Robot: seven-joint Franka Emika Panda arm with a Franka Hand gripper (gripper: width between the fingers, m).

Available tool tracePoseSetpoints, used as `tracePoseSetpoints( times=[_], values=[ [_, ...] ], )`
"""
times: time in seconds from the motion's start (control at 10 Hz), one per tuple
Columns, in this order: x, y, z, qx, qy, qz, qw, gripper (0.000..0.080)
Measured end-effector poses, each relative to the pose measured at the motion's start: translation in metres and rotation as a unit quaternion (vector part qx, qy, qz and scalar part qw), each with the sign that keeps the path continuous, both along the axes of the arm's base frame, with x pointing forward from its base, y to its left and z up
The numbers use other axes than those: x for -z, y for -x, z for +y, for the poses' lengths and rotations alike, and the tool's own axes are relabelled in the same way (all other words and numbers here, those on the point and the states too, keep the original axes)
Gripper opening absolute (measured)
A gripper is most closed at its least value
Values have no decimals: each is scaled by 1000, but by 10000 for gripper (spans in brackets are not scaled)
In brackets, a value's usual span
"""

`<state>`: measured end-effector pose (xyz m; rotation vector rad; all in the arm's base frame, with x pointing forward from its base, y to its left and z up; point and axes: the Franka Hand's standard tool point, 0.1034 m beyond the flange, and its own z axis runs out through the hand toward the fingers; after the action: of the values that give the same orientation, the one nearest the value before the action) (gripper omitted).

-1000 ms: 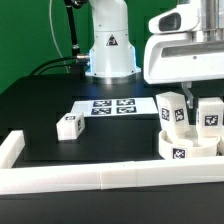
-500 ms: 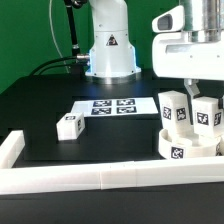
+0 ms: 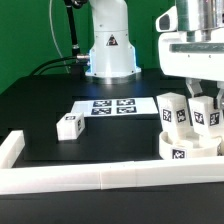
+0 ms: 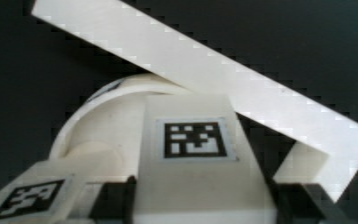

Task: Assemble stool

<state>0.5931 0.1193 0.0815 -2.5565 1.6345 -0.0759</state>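
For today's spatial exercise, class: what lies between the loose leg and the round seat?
In the exterior view, only bare black table separates the loose leg from the seat.

seat (image 3: 188, 147) flat | upright leg (image 3: 172, 110) on seat | loose leg (image 3: 69, 126) well apart

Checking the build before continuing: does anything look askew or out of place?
Nothing looks damaged. One short white rectangular leg sits alone on the black table, apart from the white round seat, where two legs stand upright.
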Motion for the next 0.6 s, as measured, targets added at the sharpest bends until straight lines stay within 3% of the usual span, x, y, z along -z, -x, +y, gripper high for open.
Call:
tracePoseSetpoints(
  times=[0.2, 0.6],
  values=[
    [-1, 2, 4, 105, -16, 9, 994, 337],
    [0, 3, 14, 349, -53, 23, 935, 337]
  ],
)
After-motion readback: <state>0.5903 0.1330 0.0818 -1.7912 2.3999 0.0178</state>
